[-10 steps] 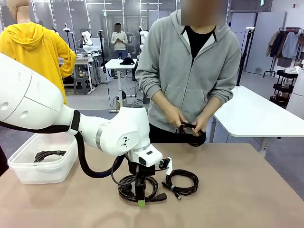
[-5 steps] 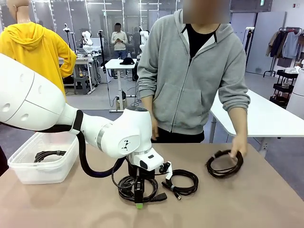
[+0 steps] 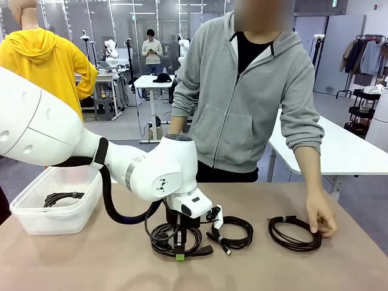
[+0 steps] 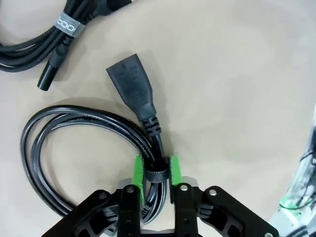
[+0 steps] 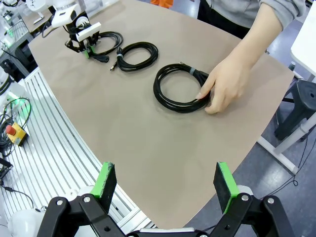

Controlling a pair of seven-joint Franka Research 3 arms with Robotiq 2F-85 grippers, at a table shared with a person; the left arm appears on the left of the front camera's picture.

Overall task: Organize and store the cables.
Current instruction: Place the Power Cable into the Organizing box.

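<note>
Three coiled black cables lie on the brown table (image 3: 339, 267). My left gripper (image 3: 180, 254) points straight down at the leftmost one, a power cable (image 3: 159, 234). In the left wrist view its green pads (image 4: 138, 172) are shut on that cable (image 4: 47, 128) at the strap, just behind the plug (image 4: 131, 84). The middle cable (image 3: 233, 231) lies free beside it. A person's hand (image 3: 321, 219) rests on the right cable (image 3: 294, 234). My right gripper (image 5: 164, 182) hovers open above the table's edge, far from the cables (image 5: 180, 88).
A clear plastic bin (image 3: 36, 212) stands at the table's left end with one coiled cable (image 3: 60, 197) inside. The person stands at the far side, behind the table's middle. My left arm's thick black hose (image 3: 115, 209) loops between the bin and the cables.
The person brought a coil from both hands down onto the table at the right and keeps one hand on it. My left gripper closed on the power cable.
</note>
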